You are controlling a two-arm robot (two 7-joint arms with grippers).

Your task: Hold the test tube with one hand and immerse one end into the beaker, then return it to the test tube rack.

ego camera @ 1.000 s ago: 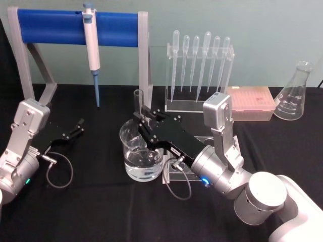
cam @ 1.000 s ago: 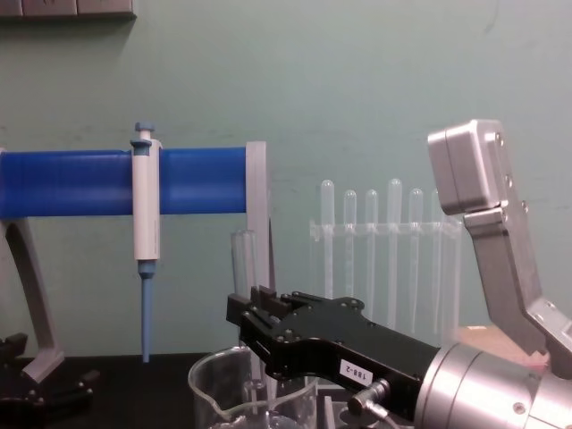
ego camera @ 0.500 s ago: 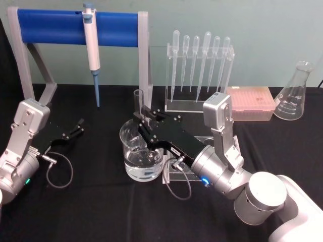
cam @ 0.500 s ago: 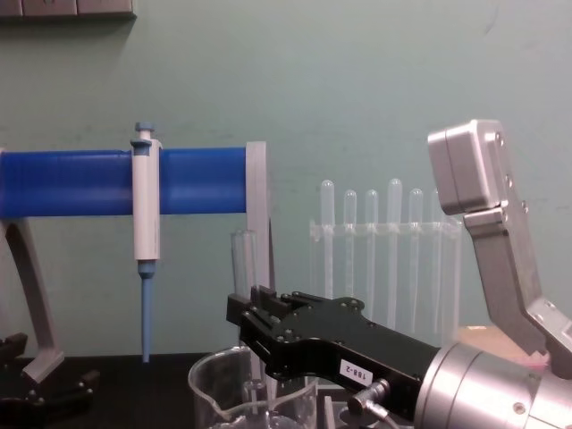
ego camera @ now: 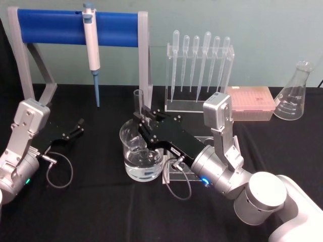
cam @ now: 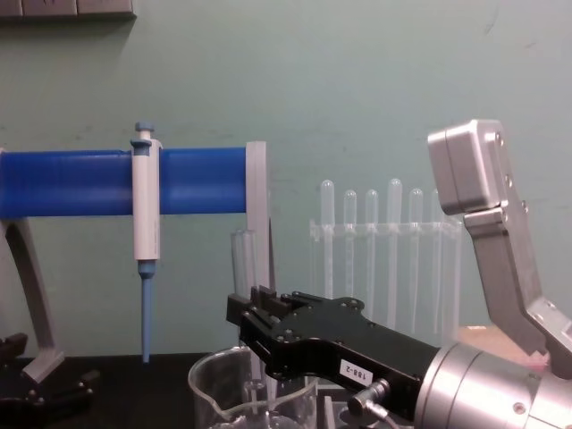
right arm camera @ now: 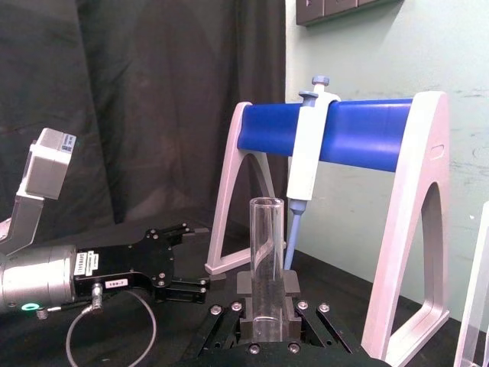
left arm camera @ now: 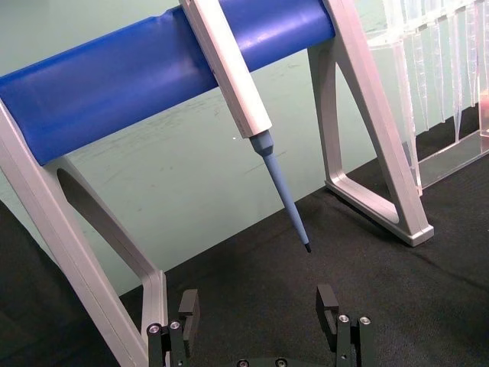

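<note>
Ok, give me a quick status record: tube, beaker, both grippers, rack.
test tube: upright, lower end down inside the beaker
beaker: standing upright, part-filled with clear liquid
right gripper: shut on the test tube, over the beaker's rim
left gripper: open, holding nothing, parked low on the robot's left
tube tip depth: hidden by the right gripper, cannot tell
tube rack: clear, right of the beaker, partly covered by the right gripper

A pale green wall (cam: 357,89) backs the far side of a table draped in black cloth (ego camera: 101,212). A black curtain (right arm camera: 153,99) hangs at the left. Grey panels (cam: 76,7) sit high on the wall.
</note>
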